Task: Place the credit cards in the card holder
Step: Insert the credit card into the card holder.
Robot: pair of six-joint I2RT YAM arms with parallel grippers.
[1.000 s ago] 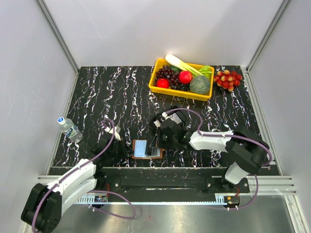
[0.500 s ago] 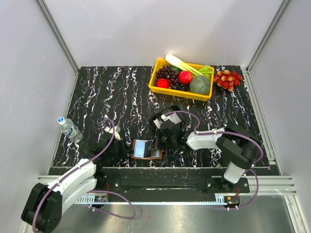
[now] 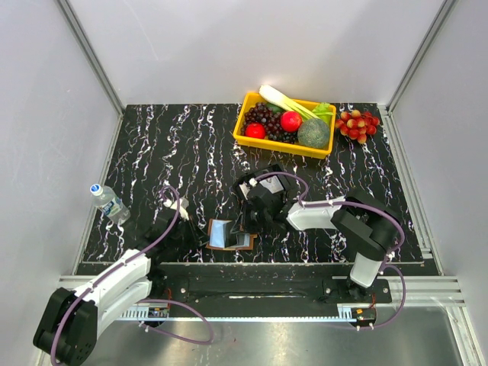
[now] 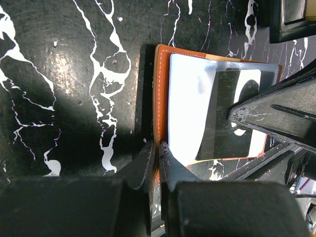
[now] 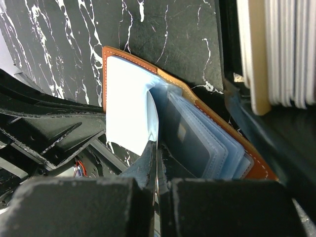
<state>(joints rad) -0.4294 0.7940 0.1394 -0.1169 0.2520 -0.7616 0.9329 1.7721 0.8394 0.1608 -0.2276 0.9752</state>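
We stood in what looked like a robotics lab cell: plain grey panels (image 3: pixel 229 46) in aluminium framing (image 3: pixel 91 57) enclosed a black marbled table (image 3: pixel 183 145), with a left arm (image 3: pixel 114 284) and a right arm (image 3: pixel 328 217) bolted to a metal rail (image 3: pixel 259 286).

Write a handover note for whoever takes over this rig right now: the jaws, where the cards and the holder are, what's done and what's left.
Left gripper: jaws shut on the edge of the card holder, which lies open.
Right gripper: jaws shut, apparently pinching the pale inner sleeve of the holder.
Credit cards: a stack stands on edge in the black box beside the holder.
Done: the holder is open, and one card with a chip seems to sit in a clear sleeve.
Left: move the boxed cards into the sleeves.
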